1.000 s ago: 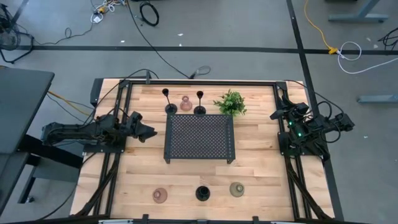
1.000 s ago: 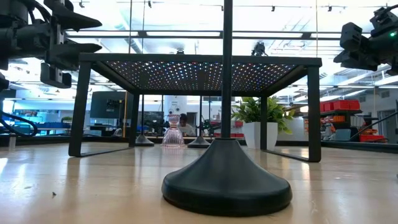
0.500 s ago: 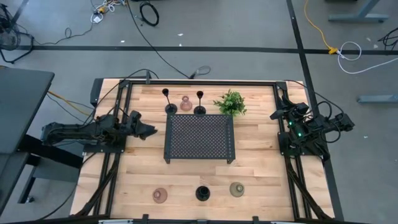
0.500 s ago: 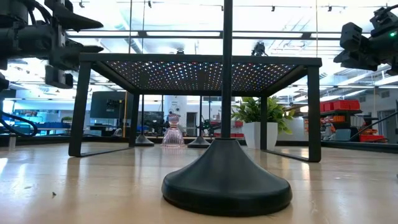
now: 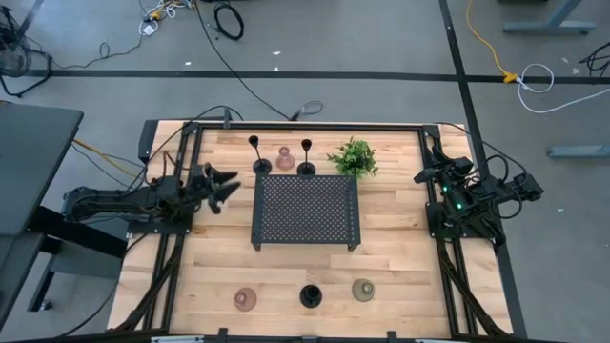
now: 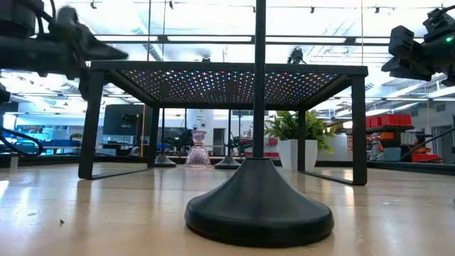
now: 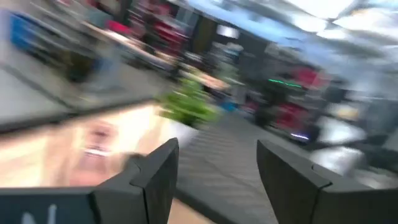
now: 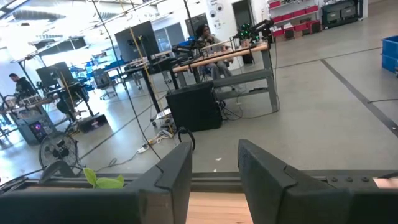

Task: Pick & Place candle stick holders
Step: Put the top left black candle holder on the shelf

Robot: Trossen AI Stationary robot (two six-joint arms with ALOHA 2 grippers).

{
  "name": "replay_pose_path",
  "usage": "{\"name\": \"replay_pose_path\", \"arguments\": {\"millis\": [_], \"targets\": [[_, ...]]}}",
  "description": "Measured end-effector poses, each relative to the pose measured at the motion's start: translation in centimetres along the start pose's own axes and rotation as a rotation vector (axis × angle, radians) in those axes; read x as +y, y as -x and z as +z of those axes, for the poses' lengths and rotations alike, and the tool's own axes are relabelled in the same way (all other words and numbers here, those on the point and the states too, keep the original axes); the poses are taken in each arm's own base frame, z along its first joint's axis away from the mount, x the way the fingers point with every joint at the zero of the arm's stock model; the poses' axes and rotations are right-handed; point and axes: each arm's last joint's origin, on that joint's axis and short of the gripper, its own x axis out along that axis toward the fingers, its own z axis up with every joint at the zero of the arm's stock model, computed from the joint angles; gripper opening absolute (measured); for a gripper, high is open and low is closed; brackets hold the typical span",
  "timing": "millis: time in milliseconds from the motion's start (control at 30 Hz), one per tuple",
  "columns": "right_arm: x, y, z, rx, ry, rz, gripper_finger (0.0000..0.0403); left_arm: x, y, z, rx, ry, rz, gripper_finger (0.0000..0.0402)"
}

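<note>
Six candle stick holders stand on the wooden table on their bases. At the far side are two slim black stemmed ones (image 5: pixel 259 167) (image 5: pixel 306 170) with a pinkish squat one (image 5: pixel 284 159) between them. Near the front edge are a pinkish one (image 5: pixel 246 299), a black one (image 5: pixel 311 296) and an olive one (image 5: pixel 363 290). My left gripper (image 5: pixel 225 183) is open and empty, left of the black perforated tray (image 5: pixel 306 211); it also shows in its wrist view (image 7: pixel 217 155). My right gripper (image 5: pixel 426 175) is open and empty at the table's right side, and also shows in its wrist view (image 8: pixel 214 155).
A small leafy green plant (image 5: pixel 354 157) stands at the far side, right of the holders. The tray stands on legs in the table's middle. In the low view the front black holder (image 6: pixel 259 206) fills the foreground. People sit at desks in the room beyond.
My left gripper has swung toward the table's far edge and turned toward the far row of holders, moving fast enough to blur. The holders and my right arm have kept still.
</note>
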Motion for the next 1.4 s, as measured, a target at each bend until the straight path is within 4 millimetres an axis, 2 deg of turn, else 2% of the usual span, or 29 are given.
{"name": "replay_pose_path", "arguments": {"millis": [200,300,467,700,1000,1167,1400], "targets": [[0.0,0.0,0.0,0.000,0.000,0.000,0.0130,1.4,0.2,-0.5,-0.038,-0.149,0.387,0.0218],[0.0,0.0,0.0,0.000,0.000,0.000,0.0130,1.7,0.2,-0.7,-0.036,-0.209,0.482,0.0218],[0.0,0.0,0.0,0.000,0.000,0.000,0.0130,1.7,-0.2,-1.2,0.053,-0.381,0.477,0.0218],[0.0,0.0,0.0,0.000,0.000,0.000,0.0130,2.1,-1.6,-0.8,0.041,-0.349,0.417,0.0218],[0.0,0.0,0.0,0.000,0.000,0.000,0.0130,4.0,-4.0,-0.5,0.051,-0.349,0.333,0.0218],[0.0,0.0,0.0,0.000,0.000,0.000,0.0130,5.0,-4.9,-0.4,0.046,-0.361,0.346,0.0218],[0.0,0.0,0.0,0.000,0.000,0.000,0.0130,5.3,-8.0,0.0,0.141,-0.369,0.307,0.0218]]}}
